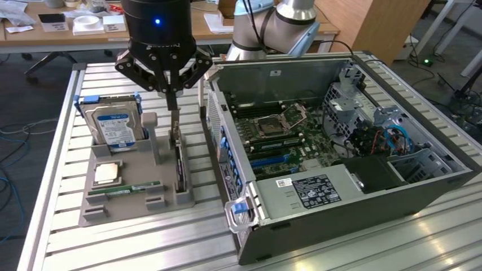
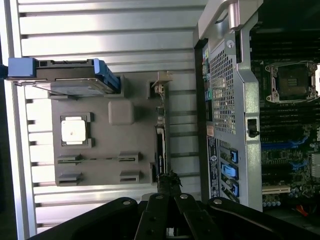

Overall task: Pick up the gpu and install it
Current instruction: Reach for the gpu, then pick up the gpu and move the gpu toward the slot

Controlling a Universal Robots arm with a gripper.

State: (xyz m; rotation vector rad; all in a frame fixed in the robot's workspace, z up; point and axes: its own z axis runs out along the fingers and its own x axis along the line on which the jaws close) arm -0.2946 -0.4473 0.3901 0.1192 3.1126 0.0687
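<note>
The gpu (image 1: 179,164) is a thin dark card standing edge-on in the slot on the grey holder tray (image 1: 113,212), on the side nearest the computer case. My gripper (image 1: 172,106) hangs straight above it, fingers drawn together and shut on nothing. In the wrist view the fingertips (image 2: 161,186) hang over the near end of the gpu (image 2: 161,145), which runs away along the tray's edge (image 2: 140,95). The open computer case (image 1: 421,186) lies at the exterior view's right, with its motherboard (image 1: 286,135) exposed.
On the tray stand a silver blue-labelled hard drive (image 1: 113,121), a CPU (image 1: 108,172) and a green memory stick (image 1: 124,190). The case's perforated wall (image 2: 225,100) rises close beside the gpu. Everything rests on a slatted metal table (image 1: 150,248).
</note>
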